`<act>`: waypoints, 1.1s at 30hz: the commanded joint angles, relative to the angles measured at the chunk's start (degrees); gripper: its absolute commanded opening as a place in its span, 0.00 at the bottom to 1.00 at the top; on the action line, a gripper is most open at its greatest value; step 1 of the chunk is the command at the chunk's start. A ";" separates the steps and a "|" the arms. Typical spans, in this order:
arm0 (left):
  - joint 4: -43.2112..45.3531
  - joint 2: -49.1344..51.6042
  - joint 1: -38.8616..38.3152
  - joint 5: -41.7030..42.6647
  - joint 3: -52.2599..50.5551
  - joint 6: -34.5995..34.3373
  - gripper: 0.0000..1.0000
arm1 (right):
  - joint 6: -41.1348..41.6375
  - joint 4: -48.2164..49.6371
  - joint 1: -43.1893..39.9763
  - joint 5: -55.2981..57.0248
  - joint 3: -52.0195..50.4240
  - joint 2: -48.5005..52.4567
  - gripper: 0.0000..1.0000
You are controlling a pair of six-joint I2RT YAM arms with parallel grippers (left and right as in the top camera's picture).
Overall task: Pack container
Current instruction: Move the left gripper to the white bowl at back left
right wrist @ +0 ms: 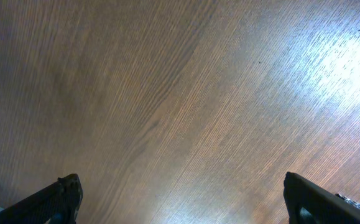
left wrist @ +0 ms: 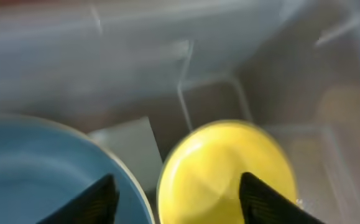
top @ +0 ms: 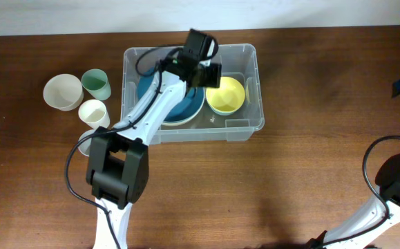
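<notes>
The clear plastic container [top: 252, 125] stands at the middle back of the table. Inside it lie a big blue bowl [top: 180, 108] on the left and a smaller yellow bowl [top: 227, 97] on the right. My left gripper [top: 210, 73] hovers inside the container over the gap between the two bowls. In the left wrist view the left gripper [left wrist: 176, 180] is open, the yellow bowl [left wrist: 217, 168] lies free below it, and the blue bowl [left wrist: 36, 168] is to the left. My right gripper [right wrist: 180, 179] is open over bare wood.
Left of the container stand a wide cream cup [top: 63, 91], a green cup [top: 97, 84] and a small cream cup [top: 93, 112]. The container's label [left wrist: 127, 140] shows between the bowls. The right arm [top: 393, 183] sits at the table's right edge.
</notes>
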 commanded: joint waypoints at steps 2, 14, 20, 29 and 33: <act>-4.33 -0.15 2.47 -7.10 9.40 1.42 0.92 | -0.37 0.02 -0.13 0.90 -0.31 -1.07 0.99; -29.31 -0.15 15.87 -18.60 24.50 -4.68 0.99 | -0.37 0.02 -0.13 0.90 -0.31 -1.07 0.99; -37.24 -0.15 28.02 -17.64 24.81 -11.87 0.99 | -0.37 0.02 -0.13 0.90 -0.31 -1.07 0.99; -42.25 -0.11 45.72 -11.08 21.38 -20.09 1.00 | -0.37 0.02 -0.13 0.90 -0.31 -1.07 0.99; -39.91 -0.07 49.68 -7.89 15.52 -20.02 0.99 | -0.37 0.02 -0.13 0.90 -0.31 -1.07 0.99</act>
